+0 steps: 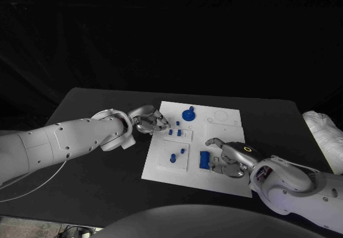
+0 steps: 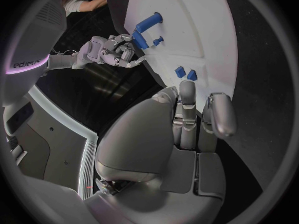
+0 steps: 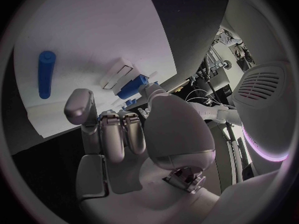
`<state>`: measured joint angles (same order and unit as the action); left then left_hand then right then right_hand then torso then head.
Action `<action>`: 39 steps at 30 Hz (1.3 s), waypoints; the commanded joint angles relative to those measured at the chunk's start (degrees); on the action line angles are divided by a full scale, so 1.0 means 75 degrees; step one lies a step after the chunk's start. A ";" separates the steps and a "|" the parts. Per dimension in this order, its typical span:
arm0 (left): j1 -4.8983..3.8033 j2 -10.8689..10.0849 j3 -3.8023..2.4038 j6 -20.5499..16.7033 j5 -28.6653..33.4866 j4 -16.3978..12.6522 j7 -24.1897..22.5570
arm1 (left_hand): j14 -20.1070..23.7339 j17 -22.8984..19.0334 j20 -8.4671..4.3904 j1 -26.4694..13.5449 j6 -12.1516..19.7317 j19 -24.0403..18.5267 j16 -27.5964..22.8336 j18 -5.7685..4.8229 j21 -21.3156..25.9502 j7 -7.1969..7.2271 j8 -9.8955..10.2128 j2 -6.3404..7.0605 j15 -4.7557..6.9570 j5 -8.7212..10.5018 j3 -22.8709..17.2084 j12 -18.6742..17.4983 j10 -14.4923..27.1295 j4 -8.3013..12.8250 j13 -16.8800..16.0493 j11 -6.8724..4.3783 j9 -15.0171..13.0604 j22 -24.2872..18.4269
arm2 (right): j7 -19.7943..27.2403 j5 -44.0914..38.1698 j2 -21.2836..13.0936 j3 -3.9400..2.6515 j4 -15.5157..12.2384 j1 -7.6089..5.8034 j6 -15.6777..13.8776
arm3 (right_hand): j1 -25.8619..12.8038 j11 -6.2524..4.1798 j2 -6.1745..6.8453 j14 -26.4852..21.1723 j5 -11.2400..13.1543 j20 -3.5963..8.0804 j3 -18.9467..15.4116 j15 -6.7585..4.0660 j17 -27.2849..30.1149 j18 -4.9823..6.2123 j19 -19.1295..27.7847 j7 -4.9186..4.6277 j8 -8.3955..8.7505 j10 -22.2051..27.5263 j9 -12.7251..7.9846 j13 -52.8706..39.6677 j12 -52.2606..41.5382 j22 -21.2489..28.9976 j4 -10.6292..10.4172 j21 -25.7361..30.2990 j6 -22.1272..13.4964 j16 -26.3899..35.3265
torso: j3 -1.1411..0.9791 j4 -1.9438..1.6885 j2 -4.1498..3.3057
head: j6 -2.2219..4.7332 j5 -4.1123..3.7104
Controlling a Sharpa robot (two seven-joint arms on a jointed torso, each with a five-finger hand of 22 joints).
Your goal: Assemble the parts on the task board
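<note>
**Q:** State the condition of both hands and the part locations.

**A:** My left hand [image 1: 148,120] sits at the task board [image 1: 229,181] left edge, fingers [image 2: 222,115] curled, holding nothing visible. My right hand [image 1: 230,157] is beside the blue block [image 1: 204,160]; it does not grip it. Small blue pegs [image 1: 174,132] and a round blue part [image 1: 189,114] stand on the board, mid-surface.

**Q:** Handling properties?

**A:** Judged light, rigid, smooth plastic; likely slippery. Take the block across its long sides.

**Q:** Legible markings?

**A:** None on the board. Partial lettering on my arm seems to read "sharpa", upside down.
</note>
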<state>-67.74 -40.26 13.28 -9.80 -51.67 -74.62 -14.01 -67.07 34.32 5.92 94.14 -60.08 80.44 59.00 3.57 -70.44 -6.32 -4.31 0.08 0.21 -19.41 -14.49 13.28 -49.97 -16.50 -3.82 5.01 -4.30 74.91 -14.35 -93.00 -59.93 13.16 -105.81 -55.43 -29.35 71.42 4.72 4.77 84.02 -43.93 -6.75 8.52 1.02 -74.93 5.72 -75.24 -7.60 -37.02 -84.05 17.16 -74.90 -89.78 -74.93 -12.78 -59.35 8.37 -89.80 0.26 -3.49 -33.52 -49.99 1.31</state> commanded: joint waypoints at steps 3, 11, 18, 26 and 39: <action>0.0004 0.0012 -0.0006 0.0119 -0.0003 -0.0017 -0.0010 | 0.0057 -0.0006 -0.0011 -0.0011 -0.0008 -0.0049 -0.0025 0.0089 0.0048 -0.0028 -0.0048 0.0043 0.0008 -0.0040 -0.0035 -0.0024 -0.0052 -0.0005 -0.0003 0.0016 -0.0010 0.1264 | 0.0047 -0.0031 0.0063 0.0001 0.0040 0.0008 0.0297 | 0.0046 -0.0056 0.0029 0.0797 0.0250 0.0000 0.0059 -0.0044 -0.2009 0.0092 0.0022 -0.0314 -0.0100 -0.0794 -0.0050 -0.2013 -0.0030 -0.0877 0.0004 0.0034 0.0041 -0.0026 | -0.0002 -0.0002 0.0000 | -0.0001 0.0032; 0.0006 0.0005 -0.0006 0.0112 -0.0004 -0.0023 -0.0017 | 0.0078 -0.0043 -0.0009 -0.0013 -0.0009 -0.0060 -0.0048 0.0093 0.0069 -0.0030 -0.0049 0.0046 0.0006 -0.0040 -0.0043 -0.0026 -0.0054 -0.0004 -0.0002 0.0018 -0.0010 0.1258 | 0.0106 0.0000 0.0058 0.0001 0.0042 0.0008 0.0126 | -0.0092 -0.0044 0.0042 0.0797 0.0803 -0.0012 0.0021 -0.0032 -0.2009 0.0092 0.0020 -0.0322 -0.0253 -0.0794 -0.0148 -0.2013 -0.0030 -0.0877 -0.0068 0.0034 0.0020 -0.0026 | 0.0000 0.0002 -0.0004 | -0.0001 0.0045; 0.0011 -0.0004 -0.0006 0.0023 -0.0005 -0.0023 -0.0079 | 0.0093 -0.0062 -0.0008 -0.0014 -0.0009 -0.0065 -0.0063 0.0095 0.0077 -0.0032 -0.0049 0.0051 0.0004 -0.0041 -0.0050 -0.0029 -0.0055 -0.0003 0.0000 0.0020 -0.0010 0.1255 | 0.0440 0.0187 -0.0237 -0.0005 -0.0125 -0.0027 -0.0746 | -0.0209 -0.0073 0.0036 0.0797 0.1777 0.0001 -0.0140 -0.0056 -0.2009 0.0056 -0.0113 -0.0274 -0.0777 -0.0794 -0.0134 -0.2013 -0.0030 -0.0932 -0.0169 -0.0177 0.0408 -0.0026 | 0.0008 0.0002 0.0006 | -0.0001 0.0027; 0.0011 -0.0015 -0.0006 -0.0104 -0.0006 -0.0147 -0.0102 | 0.0106 -0.0078 -0.0005 -0.0013 -0.0009 -0.0072 -0.0075 0.0097 0.0088 -0.0034 -0.0050 0.0059 0.0002 -0.0044 -0.0064 -0.0036 -0.0052 0.0000 0.0002 0.0021 -0.0011 0.1252 | -0.0137 0.1322 -0.1031 -0.0010 -0.0624 -0.1181 0.0452 | -0.0257 -0.0491 -0.0332 0.0797 0.1925 0.0289 -0.0164 -0.0341 -0.2009 -0.0225 -0.0947 0.0250 -0.2016 -0.0794 0.0191 -0.2013 -0.0030 -0.1348 -0.0428 -0.1742 0.3330 -0.0026 | 0.0003 -0.0019 0.0010 | -0.0001 -0.0031; 0.0005 0.0107 -0.0007 -0.0146 -0.0014 -0.0247 -0.0072 | 0.0120 -0.0104 -0.0004 -0.0014 -0.0010 -0.0080 -0.0091 0.0100 0.0104 -0.0037 -0.0051 0.0062 0.0002 -0.0044 -0.0069 -0.0037 -0.0053 0.0000 0.0002 0.0021 -0.0011 0.1248 | -0.2781 0.2389 -0.1175 0.0000 -0.0181 -0.2740 0.5022 | -0.1590 -0.0628 -0.0560 0.0797 0.2401 0.0517 -0.0564 -0.0600 -0.2009 -0.0340 -0.1186 0.0511 0.0170 -0.0794 -0.0249 -0.2013 -0.0030 -0.1455 -0.0391 -0.2266 0.5615 -0.0026 | 0.0079 -0.0024 0.0046 | -0.0001 -0.0157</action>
<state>-67.67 -39.67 13.28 -10.40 -51.73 -76.32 -14.10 -66.68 33.59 5.71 94.14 -60.08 80.24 58.61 3.56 -69.89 -6.32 -4.31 0.08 0.21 -19.41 -14.81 13.28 -49.96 -16.49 -3.82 5.00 -4.33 74.90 -28.44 -76.39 -69.15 13.14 -107.73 -75.72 -3.40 59.71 0.28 0.47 84.04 -25.65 -3.14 4.19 -3.30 -74.91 3.91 -84.11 -3.81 -35.86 -83.95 15.21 -74.93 -89.78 -74.91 -15.97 -76.21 50.25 -89.80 0.75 -3.66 -33.23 -49.99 0.26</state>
